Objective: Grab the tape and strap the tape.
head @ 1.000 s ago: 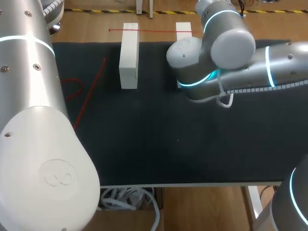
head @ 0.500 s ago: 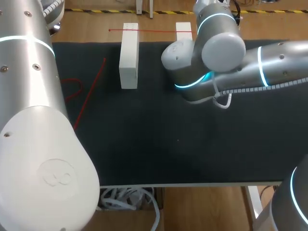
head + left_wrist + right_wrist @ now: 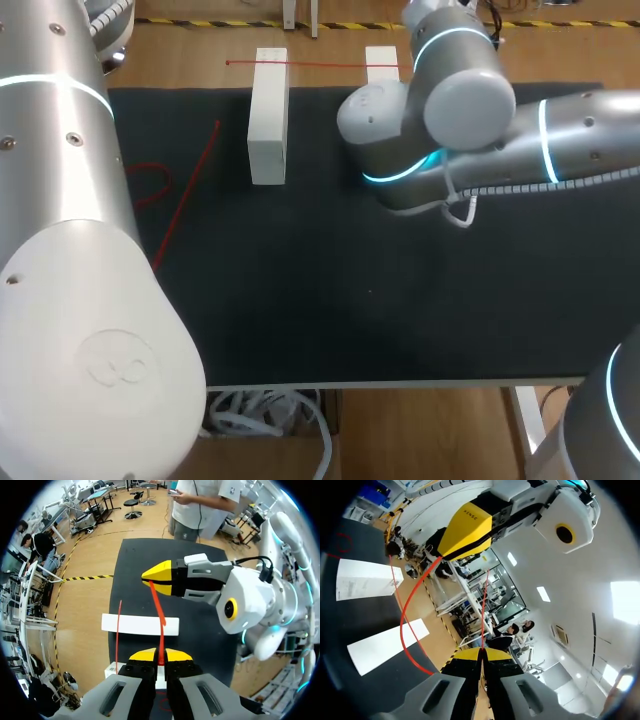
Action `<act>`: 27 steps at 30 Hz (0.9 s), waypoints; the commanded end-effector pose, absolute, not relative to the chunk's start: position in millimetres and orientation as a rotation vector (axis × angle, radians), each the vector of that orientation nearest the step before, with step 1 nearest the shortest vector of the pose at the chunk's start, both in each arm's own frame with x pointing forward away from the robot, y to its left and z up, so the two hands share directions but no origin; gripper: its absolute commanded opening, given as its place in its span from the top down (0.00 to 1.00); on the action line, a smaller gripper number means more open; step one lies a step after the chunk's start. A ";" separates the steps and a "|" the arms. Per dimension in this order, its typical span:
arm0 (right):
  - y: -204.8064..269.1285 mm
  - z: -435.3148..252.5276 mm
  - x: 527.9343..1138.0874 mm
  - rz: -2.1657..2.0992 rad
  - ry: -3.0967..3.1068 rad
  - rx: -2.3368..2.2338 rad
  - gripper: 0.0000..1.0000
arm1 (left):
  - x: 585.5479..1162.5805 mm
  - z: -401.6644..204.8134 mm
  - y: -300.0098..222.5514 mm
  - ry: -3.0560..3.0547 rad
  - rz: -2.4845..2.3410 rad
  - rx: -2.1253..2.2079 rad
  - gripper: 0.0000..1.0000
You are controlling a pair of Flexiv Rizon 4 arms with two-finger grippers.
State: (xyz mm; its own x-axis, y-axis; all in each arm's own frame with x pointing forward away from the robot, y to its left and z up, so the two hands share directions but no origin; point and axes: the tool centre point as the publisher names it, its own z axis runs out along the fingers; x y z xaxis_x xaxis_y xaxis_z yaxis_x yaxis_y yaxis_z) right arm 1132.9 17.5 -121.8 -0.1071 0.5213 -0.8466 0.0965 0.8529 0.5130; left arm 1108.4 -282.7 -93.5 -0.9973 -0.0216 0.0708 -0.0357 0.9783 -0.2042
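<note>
Swinging slightly toward the table's middle over the last second, the right arm has since nearly stopped, while everything on the black mat lies as before. The tape is a thin red strip, running from the left gripper, whose yellow tips pinch it tight, to the right gripper, likewise clamped on it. In the head view more red strip crosses the far ends of two white blocks, and another stretch slants across the mat.
</note>
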 end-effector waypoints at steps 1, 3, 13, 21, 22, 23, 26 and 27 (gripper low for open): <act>15.0 -117.9 1131.8 0.387 1.669 0.484 1.00 | 1111.6 -90.6 -284.7 -3.049 0.303 0.043 1.00; 15.0 -117.9 1131.8 0.387 1.669 0.484 1.00 | 1111.6 -90.6 -284.7 -3.049 0.303 0.043 1.00; 5.6 -118.0 1139.3 0.242 1.619 0.415 1.00 | 1111.6 -90.6 -284.7 -3.049 0.303 0.043 1.00; 7.4 -116.1 1137.7 0.180 1.601 0.417 1.00 | 1111.6 -90.6 -284.7 -3.049 0.303 0.043 1.00; 9.0 -116.1 1137.0 0.189 1.608 0.419 1.00 | 1111.6 -90.6 -284.7 -3.049 0.303 0.043 1.00; 10.6 -115.9 1135.8 0.184 1.603 0.413 1.00 | 1111.6 -90.6 -284.7 -3.049 0.303 0.043 1.00; 13.7 -115.5 1133.9 0.186 1.607 0.413 1.00 | 1111.6 -90.6 -284.7 -3.049 0.303 0.043 1.00; 14.4 -115.0 1133.3 0.184 1.604 0.414 1.00 | 1111.6 -90.6 -284.7 -3.049 0.303 0.043 1.00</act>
State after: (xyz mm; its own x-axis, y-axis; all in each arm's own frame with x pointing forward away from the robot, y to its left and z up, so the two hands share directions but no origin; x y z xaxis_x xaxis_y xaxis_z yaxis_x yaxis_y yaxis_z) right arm 1134.6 11.1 -117.3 -0.0264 0.3745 -0.9269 0.1414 0.9193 0.3674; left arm 1108.3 -282.7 -93.3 -0.9972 -0.0213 0.0711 -0.0355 0.9781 -0.2050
